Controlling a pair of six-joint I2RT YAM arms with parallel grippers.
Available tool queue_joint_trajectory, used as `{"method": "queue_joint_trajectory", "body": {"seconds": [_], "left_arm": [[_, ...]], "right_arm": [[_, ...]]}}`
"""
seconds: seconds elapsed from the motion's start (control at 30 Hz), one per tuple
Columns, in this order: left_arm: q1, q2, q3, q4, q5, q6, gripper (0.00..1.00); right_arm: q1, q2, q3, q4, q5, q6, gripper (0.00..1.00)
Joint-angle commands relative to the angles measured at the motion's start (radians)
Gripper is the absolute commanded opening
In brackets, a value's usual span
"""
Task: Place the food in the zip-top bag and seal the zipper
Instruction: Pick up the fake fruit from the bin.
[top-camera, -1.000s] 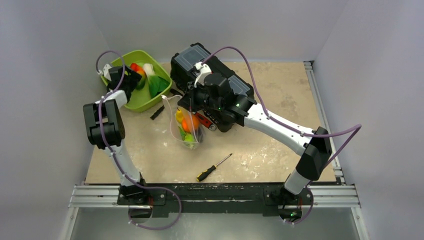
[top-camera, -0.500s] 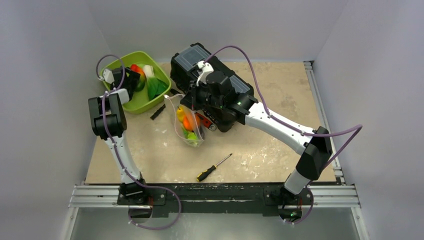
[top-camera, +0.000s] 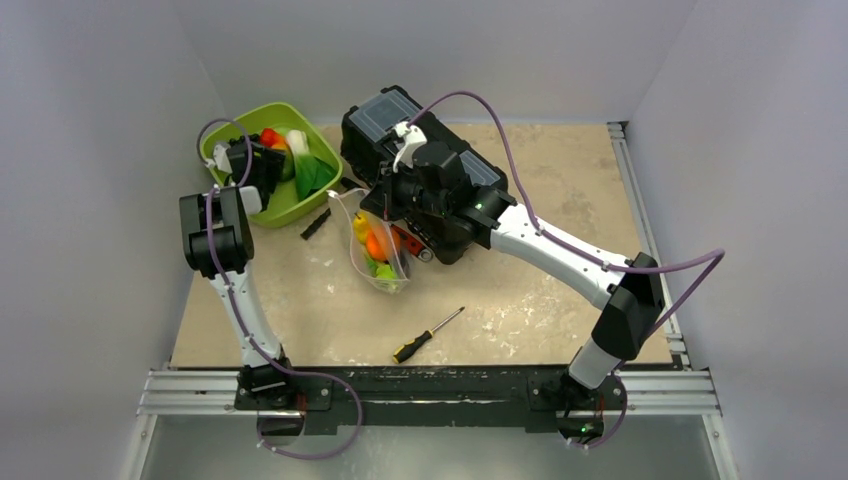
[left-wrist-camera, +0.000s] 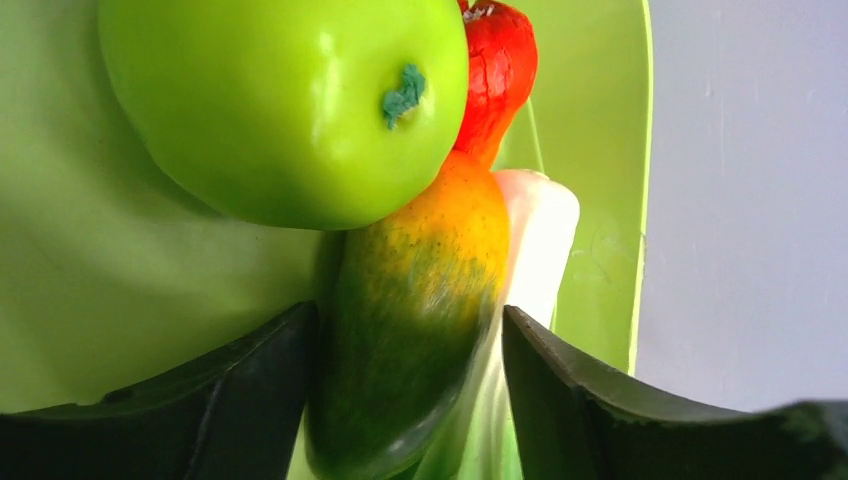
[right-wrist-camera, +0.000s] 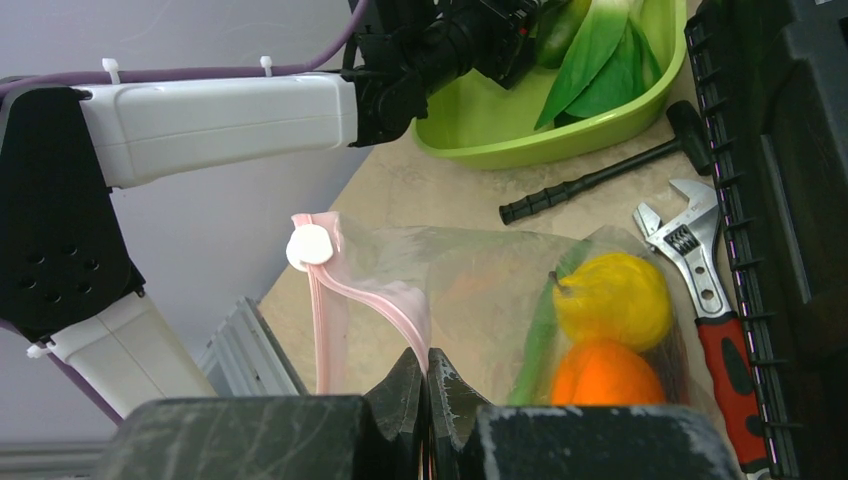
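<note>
Left gripper (left-wrist-camera: 405, 325) sits in the green tray (top-camera: 292, 205) at the counter's (top-camera: 580, 170) far-left corner, hard by the wall (top-camera: 100, 200), jaws wide astride a green-orange fruit (left-wrist-camera: 430, 240); actual pinch unclear. Right gripper (right-wrist-camera: 428, 385), visible from above, clamps the zip-top bag (right-wrist-camera: 480, 270) mid-counter beside the toolbox (top-camera: 375, 112); bare counter lies rightward.

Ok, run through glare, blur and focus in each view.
Left wrist: a white glare streak on the green apple; the dark fingers at the bottom are soft-edged. Right wrist: faint sheen on the zip-top bag, near fingers blurred, tray behind sharp. Top external: even light, soft shadows on the table, no strong glare.
</note>
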Motion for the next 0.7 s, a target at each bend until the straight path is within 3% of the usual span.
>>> {"method": "queue_joint_trajectory", "body": {"seconds": [0.0, 0.33, 0.67], "left_arm": [[0.008, 0.021, 0.014, 0.051, 0.049, -0.013, 0.59], [0.008, 0.004, 0.056, 0.003, 0.083, 0.013, 0.22], [0.008, -0.293, -0.029, -0.084, 0.178, 0.069, 0.06]], "right_arm": [[-0.006, -0.004, 0.023, 0.031, -0.015, 0.003, 0.0], [-0.006, -0.012, 0.024, 0.024, -0.001, 0.001, 0.0], [-0.008, 0.008, 0.007, 0.037, 0.031, -0.011, 0.0]]}}
